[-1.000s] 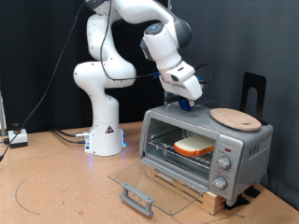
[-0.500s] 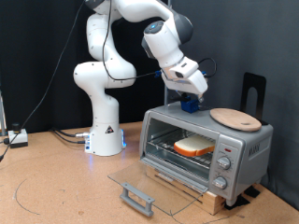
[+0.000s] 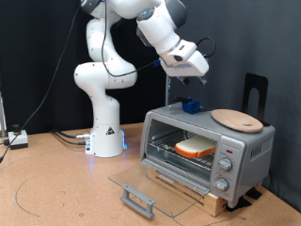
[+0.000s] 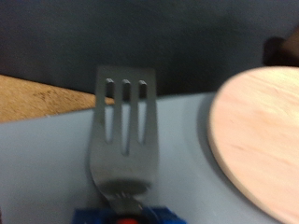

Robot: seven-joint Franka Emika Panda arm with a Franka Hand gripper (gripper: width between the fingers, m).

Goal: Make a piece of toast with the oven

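Black backdrop behind; brown tabletop below. Upper centre, the arm's gripper hangs above the oven, wide open; piece of toast sits inside.

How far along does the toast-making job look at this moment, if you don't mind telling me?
Done: the piece of toast lies on the rack inside the oven. In hand: nothing; a slotted spatula shows right before the wrist camera, above the oven's top beside the round wooden board; the gripper hovers over the oven. Left: the glass door lies open, flat in front.
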